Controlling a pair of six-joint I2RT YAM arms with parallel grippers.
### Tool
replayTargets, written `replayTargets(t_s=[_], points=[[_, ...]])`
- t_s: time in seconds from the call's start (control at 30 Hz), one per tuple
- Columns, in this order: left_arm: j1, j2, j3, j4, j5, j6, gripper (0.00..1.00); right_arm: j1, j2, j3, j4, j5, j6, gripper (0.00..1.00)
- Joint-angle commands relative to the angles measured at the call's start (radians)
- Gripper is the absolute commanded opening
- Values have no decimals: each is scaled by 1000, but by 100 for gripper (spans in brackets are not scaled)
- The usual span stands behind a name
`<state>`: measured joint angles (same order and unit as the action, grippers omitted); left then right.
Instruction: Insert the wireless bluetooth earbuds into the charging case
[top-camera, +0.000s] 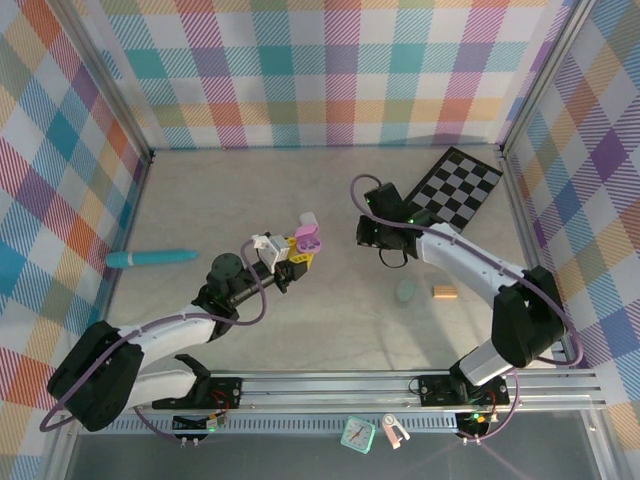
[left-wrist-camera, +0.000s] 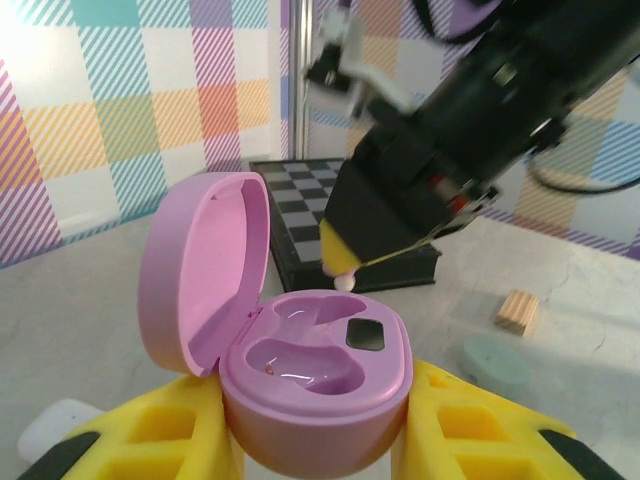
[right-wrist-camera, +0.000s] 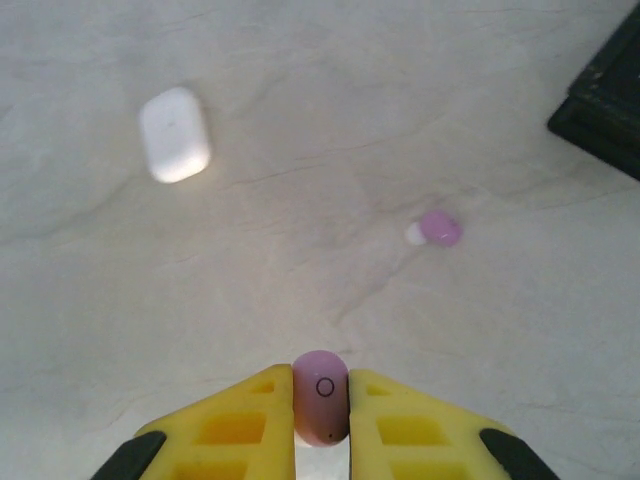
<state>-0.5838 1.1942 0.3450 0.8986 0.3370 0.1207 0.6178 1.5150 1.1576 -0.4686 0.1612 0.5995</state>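
A smooth, bean-shaped lilac earbud (right-wrist-camera: 321, 392) sat pinched in the right gripper (right-wrist-camera: 321, 402), its ribbed yellow jaws almost closed. A second lilac earbud (right-wrist-camera: 437, 229) lay at two o'clock on the pale marbled table (right-wrist-camera: 300, 180). The left gripper (left-wrist-camera: 315, 425), narrowly parted, clamped the glossy, rounded lilac charging case (left-wrist-camera: 315, 365), its lid open.

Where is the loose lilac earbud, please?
Right wrist view: the loose earbud lies on the table, right of centre, nearer the checkerboard than the white case.

Charging case (left-wrist-camera: 315, 370) in left gripper (left-wrist-camera: 315, 425), earbud (right-wrist-camera: 320, 398) in right gripper (right-wrist-camera: 320, 385), second earbud (right-wrist-camera: 436, 229) (on table (right-wrist-camera: 300, 290)) beyond
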Motion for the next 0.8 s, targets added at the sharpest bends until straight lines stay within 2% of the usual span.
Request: replayTargets(t_s=[0.0,0.27,0.77], points=[[8,39,15,80,-25,51,26,48,-44,32,-53,12,21,18],[9,157,23,190,-39,42,25,135,-75,109,-61,-47,-13,18],[9,229,55,229,-33,33,25,220,47,237,-21,-113,-45,17]])
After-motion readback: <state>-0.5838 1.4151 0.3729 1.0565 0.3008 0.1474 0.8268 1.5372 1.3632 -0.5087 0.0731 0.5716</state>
